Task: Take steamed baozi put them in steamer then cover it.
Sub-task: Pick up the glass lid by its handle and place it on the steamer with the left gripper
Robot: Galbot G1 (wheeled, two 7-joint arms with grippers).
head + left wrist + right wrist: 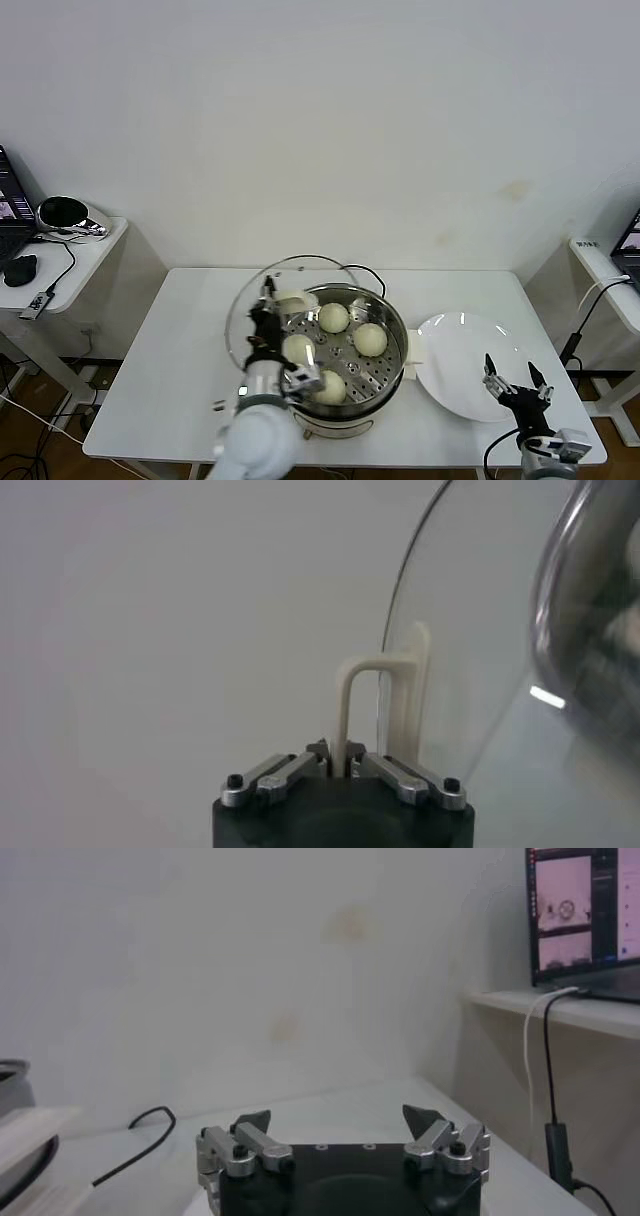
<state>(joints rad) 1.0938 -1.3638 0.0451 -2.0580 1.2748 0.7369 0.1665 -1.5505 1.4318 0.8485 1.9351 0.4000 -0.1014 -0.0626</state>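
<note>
Here the cover [262,300] hangs tilted over the steamer's [395,345] left rim, gripped by the left tool [266,318].

The left tool's fingers are closed tight on the cover's cream-white handle [352,705], holding the glass on edge above the counter [180,370]. Just right of it, four steamed baozi [333,318] sit on the perforated tray inside the steamer, near the counter's front edge at its middle. A white plate [465,375] lies beside the steamer. At the counter's front right corner the right tool [516,381] waits with fingers spread wide, holding nothing.
</note>
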